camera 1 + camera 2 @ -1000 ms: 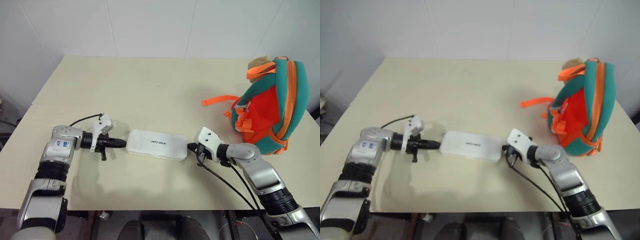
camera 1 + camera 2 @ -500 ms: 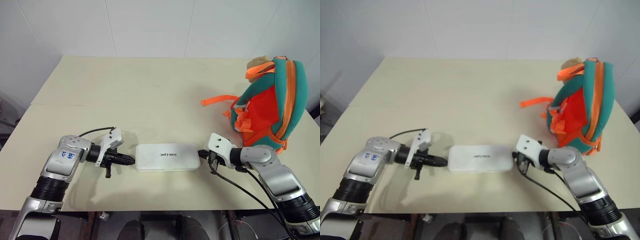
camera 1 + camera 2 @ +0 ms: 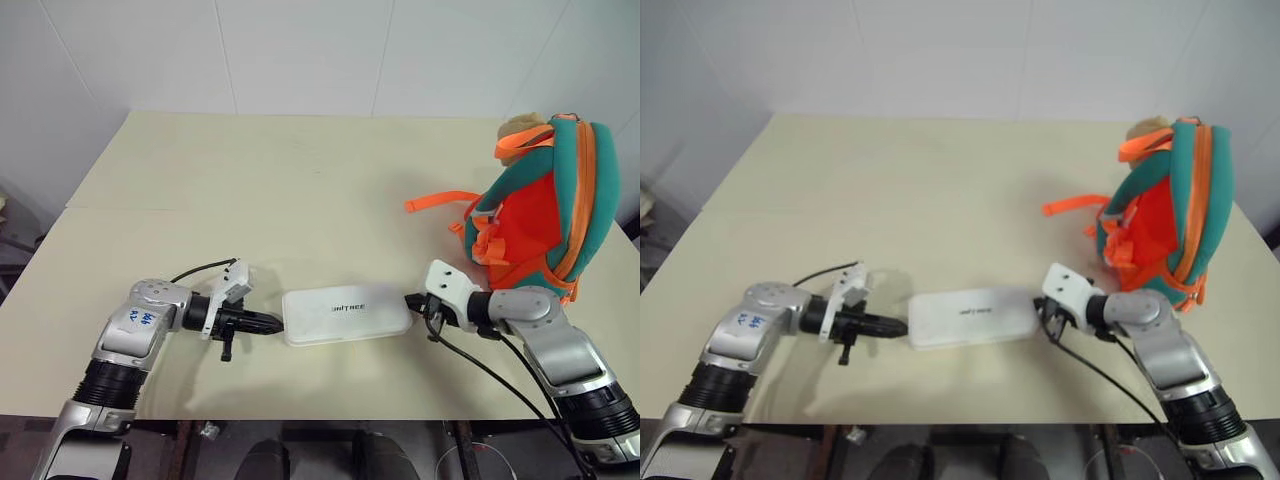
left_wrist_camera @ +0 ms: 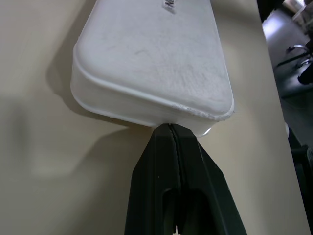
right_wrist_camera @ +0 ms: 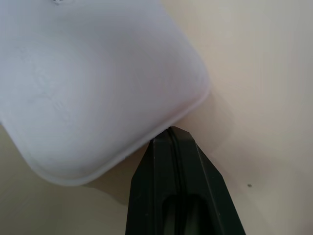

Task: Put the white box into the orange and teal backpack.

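box (image 3: 347, 314): flat on table (image 3: 300, 190) between 2 arms, well apart from backpack (image 3: 540, 205) | left gripper (image 3: 272, 323), right gripper (image 3: 411, 299): both pressed together, tips against box ends | handling: likely light, stiff, slippery; squeeze at short ends

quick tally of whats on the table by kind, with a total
white box: 1
orange and teal backpack: 1
tan plush toy on the backpack: 1
claws pressed shut against the box ends: 2, left claw and right claw
total: 5
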You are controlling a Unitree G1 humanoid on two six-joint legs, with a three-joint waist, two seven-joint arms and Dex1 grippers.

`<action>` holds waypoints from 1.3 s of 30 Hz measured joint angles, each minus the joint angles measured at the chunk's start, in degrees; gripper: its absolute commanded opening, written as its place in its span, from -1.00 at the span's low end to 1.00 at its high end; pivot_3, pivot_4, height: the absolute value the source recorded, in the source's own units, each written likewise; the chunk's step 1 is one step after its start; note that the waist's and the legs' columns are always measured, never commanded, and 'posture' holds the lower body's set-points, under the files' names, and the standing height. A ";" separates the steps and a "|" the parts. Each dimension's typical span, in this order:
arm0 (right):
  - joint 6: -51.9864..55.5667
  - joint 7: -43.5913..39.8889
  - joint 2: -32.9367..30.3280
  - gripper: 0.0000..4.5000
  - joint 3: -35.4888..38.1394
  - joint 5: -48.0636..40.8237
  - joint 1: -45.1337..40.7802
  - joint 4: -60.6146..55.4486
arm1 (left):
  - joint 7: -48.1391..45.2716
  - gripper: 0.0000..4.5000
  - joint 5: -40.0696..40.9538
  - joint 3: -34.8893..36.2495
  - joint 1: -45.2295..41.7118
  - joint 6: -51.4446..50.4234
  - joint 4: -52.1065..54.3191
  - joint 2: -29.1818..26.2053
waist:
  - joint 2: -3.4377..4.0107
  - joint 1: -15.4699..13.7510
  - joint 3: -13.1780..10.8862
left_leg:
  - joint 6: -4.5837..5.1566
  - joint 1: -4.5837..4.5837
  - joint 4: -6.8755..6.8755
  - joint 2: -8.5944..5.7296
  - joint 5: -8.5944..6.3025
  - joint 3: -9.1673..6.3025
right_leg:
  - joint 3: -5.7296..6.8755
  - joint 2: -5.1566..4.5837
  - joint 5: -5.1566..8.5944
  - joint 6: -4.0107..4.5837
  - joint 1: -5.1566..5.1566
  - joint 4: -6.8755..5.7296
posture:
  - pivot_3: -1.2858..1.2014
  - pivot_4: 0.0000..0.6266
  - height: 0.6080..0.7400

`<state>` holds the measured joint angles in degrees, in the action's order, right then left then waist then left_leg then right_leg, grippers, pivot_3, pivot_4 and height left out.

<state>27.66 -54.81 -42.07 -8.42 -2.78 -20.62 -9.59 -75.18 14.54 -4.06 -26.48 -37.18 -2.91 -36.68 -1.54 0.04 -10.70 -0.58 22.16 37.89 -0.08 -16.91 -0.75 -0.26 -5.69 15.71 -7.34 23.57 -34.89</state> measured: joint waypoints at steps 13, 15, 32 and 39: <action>-1.17 -3.84 -0.91 -0.95 -0.24 -2.39 0.01 -1.26 | 0.66 -1.00 2.10 0.05 0.15 -1.00 0.83 -4.73 | 0.05 0.11 -0.03 | 0.00 0.00 -0.11 0.02 0.00 0.04 | 0.00 0.04 0.01 0.01 0.05 0.04 | 0.03 -0.52 1.00; -0.98 -3.81 -0.89 -0.95 -0.34 -2.53 0.01 -1.68 | 0.77 -1.00 2.12 0.05 0.44 -1.04 1.08 -5.13 | 0.05 0.12 -0.03 | -0.01 0.00 -0.11 0.02 0.00 0.04 | 0.00 0.04 0.01 0.01 0.05 0.04 | 0.03 -0.52 1.00; 2.45 -3.04 -6.15 -0.53 4.09 -4.50 2.53 -3.68 | 5.62 -0.49 1.61 3.03 -3.17 2.58 -10.82 -8.94 | 0.07 -0.07 -0.04 | 0.00 0.08 -0.14 -0.01 -0.01 0.03 | 0.05 0.00 0.00 0.00 0.06 -0.01 | 0.03 -0.52 1.00; 7.76 -3.06 -9.12 0.54 11.35 -9.42 5.13 -6.88 | 6.33 0.50 6.61 6.37 -4.34 -4.50 -8.22 -9.15 | 0.07 0.12 -0.04 | 0.03 0.07 -0.18 0.05 -0.03 0.04 | 0.04 0.05 0.00 0.00 0.06 -0.05 | 0.03 -0.52 1.00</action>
<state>35.42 -57.87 -51.19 2.93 -12.20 -15.49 -16.47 -68.85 21.15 2.31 -30.82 -41.68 -11.14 -45.83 -1.47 0.15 -10.75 -0.56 22.23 37.71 -0.03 -16.94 -0.71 -0.21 -5.64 15.71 -7.35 23.64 -34.93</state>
